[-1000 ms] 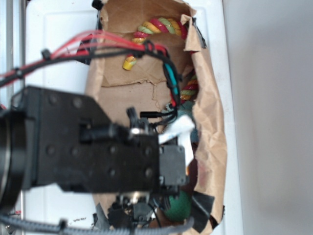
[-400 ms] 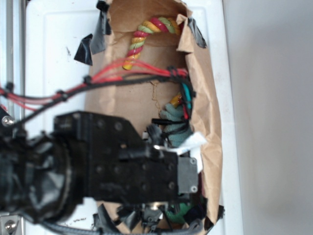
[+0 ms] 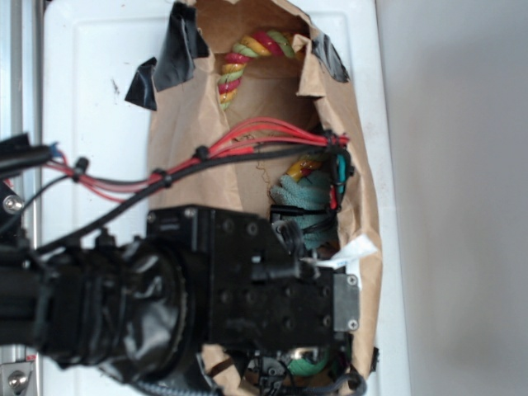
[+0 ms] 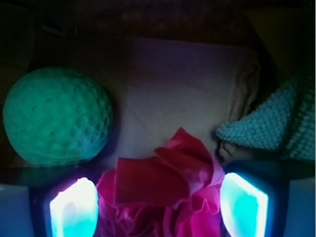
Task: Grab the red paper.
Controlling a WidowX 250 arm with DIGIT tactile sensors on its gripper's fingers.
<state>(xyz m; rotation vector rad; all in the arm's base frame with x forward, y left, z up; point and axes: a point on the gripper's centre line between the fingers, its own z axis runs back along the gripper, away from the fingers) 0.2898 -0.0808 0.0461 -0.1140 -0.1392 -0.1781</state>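
In the exterior view, you see a flat white table top (image 3: 91, 124) with a plain grey wall (image 3: 462, 165) on the right side. A crumpled brown paper bag (image 3: 194, 124) lies open on the white top, stuck down with bits of black tape (image 3: 177, 45). Deep in the bag lies a twisted rope with red, yellow and green stripes (image 3: 247, 51). Lower down sits a knitted teal cloth (image 3: 301, 198). Your big black robot arm (image 3: 206, 305) reaches in from the left and covers the bottom of the bag. Red and black wires (image 3: 247, 144) run across the paper to the arm. A little bit of a bumpy green ball (image 3: 312, 361) peeks out under the arm. You cannot see the red paper or the gripper tips here.

In the wrist view, it is dark inside the bag. The bright red crumpled paper wad (image 4: 160, 197) sits right between the two glowing fingers (image 4: 74, 210) of your gripper (image 4: 159, 207). The fingers stand wide apart, one on each side of the red paper and very close to it, maybe touching. The green ball (image 4: 57, 116) rests on the pale bag floor (image 4: 182, 89), up and to the left of the red paper. The teal cloth (image 4: 269, 123) lies on the right.
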